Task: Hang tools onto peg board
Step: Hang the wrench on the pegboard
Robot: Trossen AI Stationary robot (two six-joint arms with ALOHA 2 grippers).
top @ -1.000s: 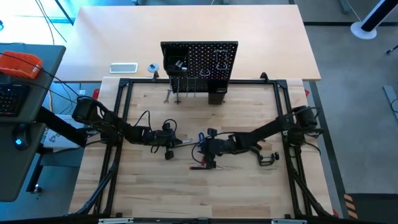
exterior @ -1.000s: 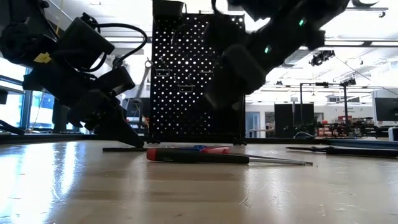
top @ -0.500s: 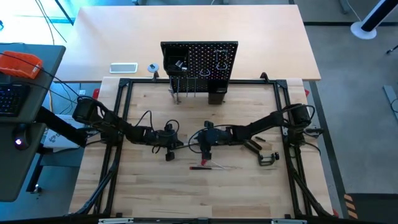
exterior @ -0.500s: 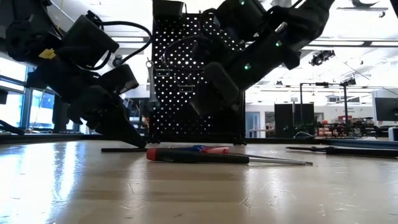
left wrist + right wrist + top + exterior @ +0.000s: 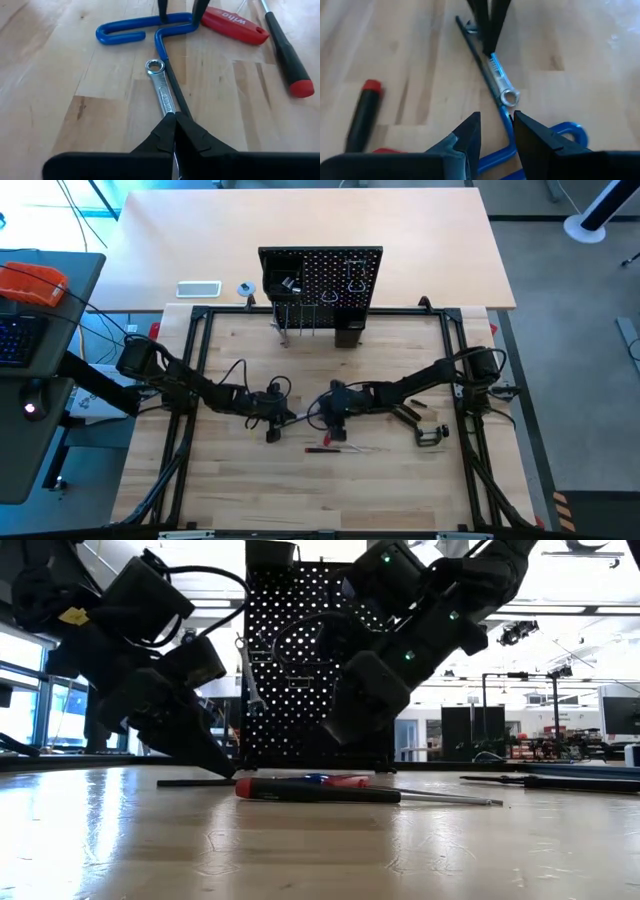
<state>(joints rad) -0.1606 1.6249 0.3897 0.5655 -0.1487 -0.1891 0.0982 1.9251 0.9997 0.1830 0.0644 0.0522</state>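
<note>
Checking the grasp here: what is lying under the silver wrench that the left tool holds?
The blue T hex key's dark shaft runs alongside and partly beneath the silver wrench. Bare wooden table lies elsewhere. The left tool covers the wrench's near end.

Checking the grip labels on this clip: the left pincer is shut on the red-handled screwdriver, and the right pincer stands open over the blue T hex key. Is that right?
Not quite. The left pincer is shut on the silver wrench, not the screwdriver; the left wrist view shows it. The red-handled screwdriver lies loose on the table. The rest stands: the right pincer is open over the blue T hex key.
</note>
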